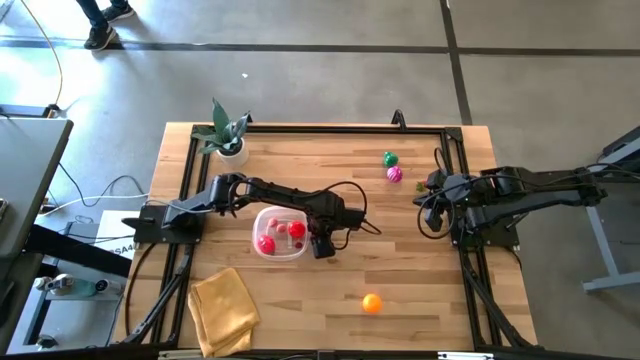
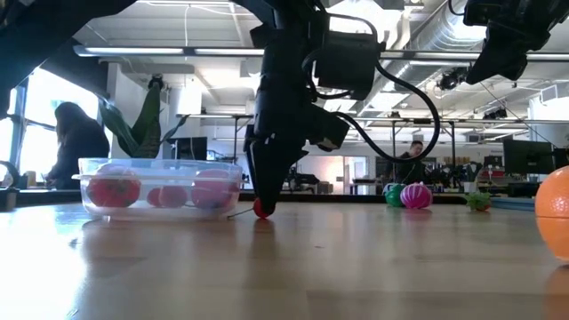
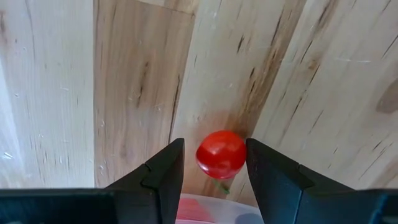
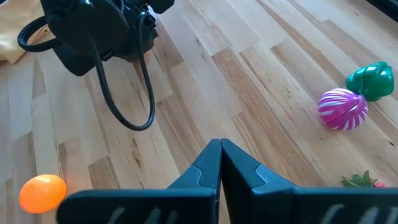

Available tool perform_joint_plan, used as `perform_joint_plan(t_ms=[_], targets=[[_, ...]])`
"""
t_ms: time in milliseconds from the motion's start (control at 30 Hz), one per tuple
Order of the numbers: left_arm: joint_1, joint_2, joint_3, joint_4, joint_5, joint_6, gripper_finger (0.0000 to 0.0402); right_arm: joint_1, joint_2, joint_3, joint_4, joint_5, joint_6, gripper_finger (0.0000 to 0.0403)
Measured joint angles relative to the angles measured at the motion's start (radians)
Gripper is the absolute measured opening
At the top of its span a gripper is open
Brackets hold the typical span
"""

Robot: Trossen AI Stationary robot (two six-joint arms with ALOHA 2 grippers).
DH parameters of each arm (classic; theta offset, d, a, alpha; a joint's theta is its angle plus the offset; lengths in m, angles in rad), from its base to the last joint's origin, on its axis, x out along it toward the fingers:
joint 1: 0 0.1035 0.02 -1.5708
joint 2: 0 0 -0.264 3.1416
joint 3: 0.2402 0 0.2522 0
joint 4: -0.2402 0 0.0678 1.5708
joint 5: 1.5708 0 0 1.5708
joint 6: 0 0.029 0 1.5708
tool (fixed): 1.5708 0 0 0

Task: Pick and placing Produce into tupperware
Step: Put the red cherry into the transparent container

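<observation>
Pick in hand: left gripper (image 3: 214, 168) at a small red produce piece (image 3: 221, 153) just beside the tupperware (image 1: 279, 233).

The left arm reaches across the table and points steeply down, fingertips at the board; its jaws flank the red piece on both sides, though firm contact cannot be confirmed. The tupperware sits mid-table with several red pieces already inside. Judged next: secure the grip, lift clear of the rim, carry over the tub, release. The right gripper (image 4: 219, 157) waits clenched and empty at the table's right side, near the magenta piece (image 4: 342, 109) and green piece (image 4: 372, 80); an orange piece (image 1: 372, 303) lies near the front edge.
</observation>
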Motion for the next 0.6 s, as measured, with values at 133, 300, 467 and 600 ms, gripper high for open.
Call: perform_joint_plan(t_ms=[133,300,467,600], targets=[[0.000,0.000,0.000,0.000,0.001,0.000,0.0161,0.000,0.000,0.000,0.000,0.000,0.000,0.0000],[0.006,0.000,0.000,-0.001,0.004,0.003,0.0161,0.000,0.000,0.000,0.000,0.000,0.000,0.0000],[0.006,0.000,0.000,0.000,0.012,0.003,0.0142,0.000,0.000,0.000,0.000,0.000,0.000,0.0000],[0.007,0.000,0.000,0.000,0.018,-0.005,0.0114,0.000,0.000,0.000,0.000,0.000,0.000,0.0000]])
